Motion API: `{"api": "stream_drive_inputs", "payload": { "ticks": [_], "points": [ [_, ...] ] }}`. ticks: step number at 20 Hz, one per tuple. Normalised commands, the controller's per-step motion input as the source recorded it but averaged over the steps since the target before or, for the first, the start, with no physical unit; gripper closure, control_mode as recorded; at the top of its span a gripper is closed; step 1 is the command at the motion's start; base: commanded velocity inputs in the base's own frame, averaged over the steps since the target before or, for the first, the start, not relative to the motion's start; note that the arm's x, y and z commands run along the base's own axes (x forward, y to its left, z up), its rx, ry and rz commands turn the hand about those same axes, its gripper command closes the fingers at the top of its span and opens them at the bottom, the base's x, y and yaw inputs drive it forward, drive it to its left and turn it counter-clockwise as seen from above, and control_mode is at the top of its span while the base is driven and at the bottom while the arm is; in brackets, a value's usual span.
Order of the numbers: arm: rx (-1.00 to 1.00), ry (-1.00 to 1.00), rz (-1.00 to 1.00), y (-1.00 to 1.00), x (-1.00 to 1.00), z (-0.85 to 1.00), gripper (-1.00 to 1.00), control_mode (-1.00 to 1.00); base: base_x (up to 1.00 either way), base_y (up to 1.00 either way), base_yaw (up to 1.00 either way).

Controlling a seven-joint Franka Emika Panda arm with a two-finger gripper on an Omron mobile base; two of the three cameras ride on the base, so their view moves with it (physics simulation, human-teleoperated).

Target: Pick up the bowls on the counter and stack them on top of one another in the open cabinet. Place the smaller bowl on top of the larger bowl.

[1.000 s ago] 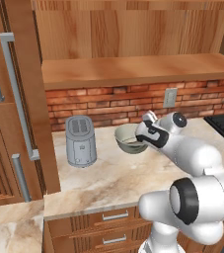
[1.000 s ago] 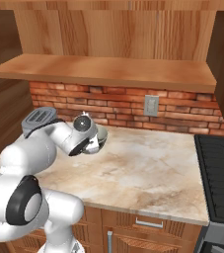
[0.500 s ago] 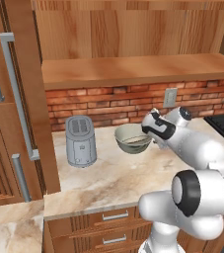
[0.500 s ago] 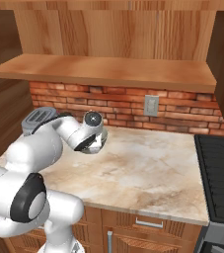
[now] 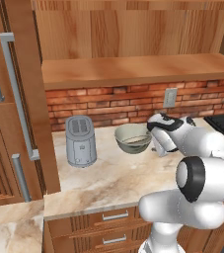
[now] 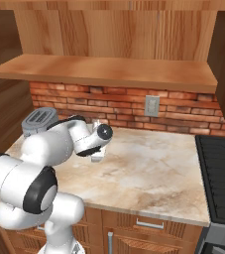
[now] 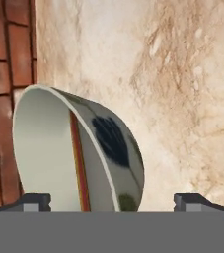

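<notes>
olive-grey bowl on counter, far side near brick wall, right of toaster. blotches on its outside. gripper just right of bowl, jaws apart, rim between fingertips. open cabinet above.

Two rear flanks; close pincer view

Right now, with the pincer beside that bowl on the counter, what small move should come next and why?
Probably ease the pincer forward so its fingertips straddle the rim of the round pale ceramic bowl with dark blue blotches. In the hand view the tips stand wide apart, with the bowl just ahead between them on the beige marbled stone counter, not yet gripped.
</notes>
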Motion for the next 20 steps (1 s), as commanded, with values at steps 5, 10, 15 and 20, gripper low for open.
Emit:
{"api": "stream_drive_inputs", "payload": {
  "ticks": [5,10,15,20],
  "points": [
    [0.02,0.0,0.0,0.0,0.09,-0.16,-1.0,-1.0,0.0,0.0,0.0],
    [0.0,0.0,0.0,0.02,0.21,-0.09,-1.0,-1.0,0.0,0.0,0.0],
    [0.0,0.0,0.0,0.06,0.21,-0.12,-1.0,-1.0,0.0,0.0,0.0],
    [0.0,0.0,0.0,0.07,0.01,-0.3,-1.0,-1.0,0.0,0.0,0.0]
  ]
}}
